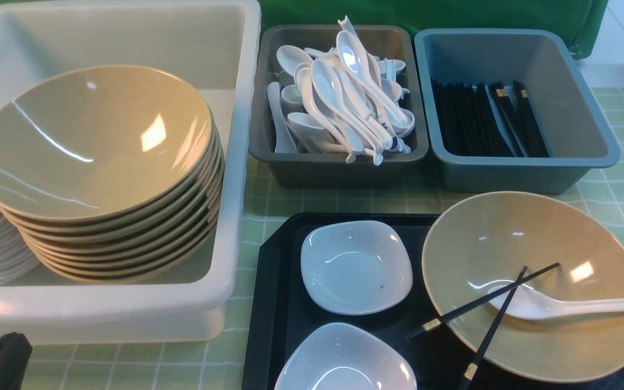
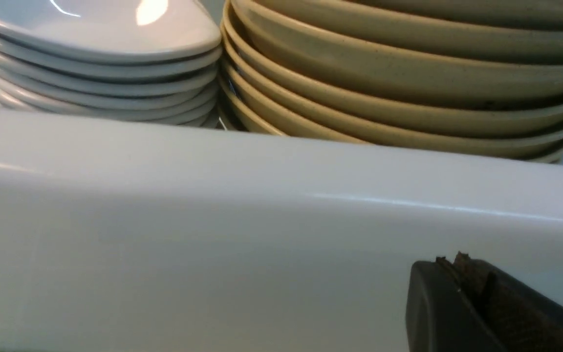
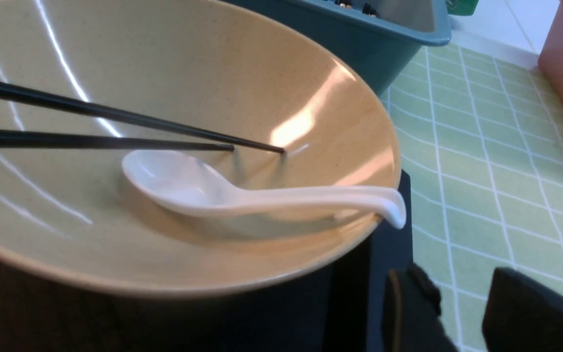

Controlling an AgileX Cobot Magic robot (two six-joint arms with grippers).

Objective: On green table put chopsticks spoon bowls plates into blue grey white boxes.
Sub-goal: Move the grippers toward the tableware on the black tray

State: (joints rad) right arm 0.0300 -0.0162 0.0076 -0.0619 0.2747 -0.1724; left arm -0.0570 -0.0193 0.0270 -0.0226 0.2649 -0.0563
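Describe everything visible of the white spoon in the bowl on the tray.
The spoon is glossy white, ceramic-looking, with a deep oval scoop and a long handle curling down at its end. It lies scoop up, empty, in the tan bowl: scoop near the middle, handle resting on the rim, its end poking past toward the robot's right. Two black chopsticks end beside the scoop; contact is unclear.

- Three boxes: white box [image 1: 239, 162], grey box [image 1: 339, 168], blue box [image 1: 512, 176].
- One black tray [image 1: 277, 303].
- Two loose white plates [image 1: 355, 268].
- One loose bowl [image 1: 507, 238], holding two chopsticks [image 1: 474, 304] and one spoon [image 1: 588, 307].
- Stacked bowls [image 1: 95, 141]: count unclear.
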